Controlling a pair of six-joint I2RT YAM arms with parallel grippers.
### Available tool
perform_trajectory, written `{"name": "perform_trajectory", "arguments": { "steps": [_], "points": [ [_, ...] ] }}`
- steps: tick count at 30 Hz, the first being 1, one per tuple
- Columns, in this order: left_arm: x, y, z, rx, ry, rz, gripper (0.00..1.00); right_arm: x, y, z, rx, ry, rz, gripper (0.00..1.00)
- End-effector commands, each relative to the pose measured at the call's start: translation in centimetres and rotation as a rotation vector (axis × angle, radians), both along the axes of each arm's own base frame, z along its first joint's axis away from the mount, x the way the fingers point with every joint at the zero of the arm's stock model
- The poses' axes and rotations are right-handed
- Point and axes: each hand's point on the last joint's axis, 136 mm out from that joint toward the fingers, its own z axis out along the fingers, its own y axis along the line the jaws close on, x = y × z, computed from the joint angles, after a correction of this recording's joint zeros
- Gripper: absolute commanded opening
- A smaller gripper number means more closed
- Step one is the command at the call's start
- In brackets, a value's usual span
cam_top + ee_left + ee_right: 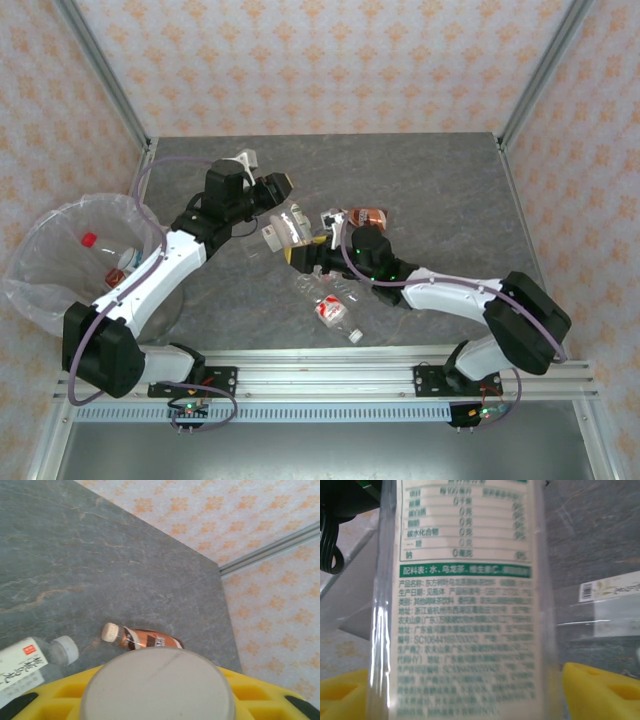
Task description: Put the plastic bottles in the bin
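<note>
The grey, veined counter (440,190) bears loose bottles lying on their sides. Just ahead of the left pincer (157,700) lies a brown bottle (147,640) with a cream cap. On the near side of the right pincer (470,680), clear bottles (312,285) lie close together. Nearer still lies a red-and-white-labelled bottle (335,313).

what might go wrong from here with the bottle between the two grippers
1. The white-label bottle, gripped by the left gripper, sits between the right gripper's open fingers; swinging it toward the bin now might knock it loose.
2. The loose bottles lie close by the right gripper; pulling back could scatter them.
</note>
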Motion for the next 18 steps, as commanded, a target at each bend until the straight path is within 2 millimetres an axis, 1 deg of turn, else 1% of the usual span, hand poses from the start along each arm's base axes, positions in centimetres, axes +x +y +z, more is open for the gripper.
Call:
{"name": "perform_trajectory", "arguments": {
  "steps": [1,2,5,8,13,18],
  "points": [
    [0.4,0.7,0.8,0.047,-0.015,0.028,0.31,0.8,-1.8,0.4,-0.047,-0.067,-0.092,0.94],
    [0.4,0.8,0.7,0.054,-0.012,0.032,0.31,0.9,-2.1,0.3,-0.055,-0.073,-0.104,1.00],
    [0.4,1.0,0.4,0.067,-0.004,0.038,0.31,1.1,-3.0,0.2,-0.074,-0.092,-0.142,0.99],
    [0.4,1.2,0.3,0.077,0.001,0.047,0.31,1.7,-4.0,-0.3,-0.102,-0.097,-0.205,0.99],
    [0.3,1.6,0.3,0.095,0.005,0.056,0.31,3.7,-6.8,-2.0,-0.170,-0.082,-0.395,0.99],
    [0.0,1.7,0.5,0.112,0.004,0.050,0.27,5.3,-9.9,-3.7,-0.229,-0.023,-0.594,0.99]
  ]
}}
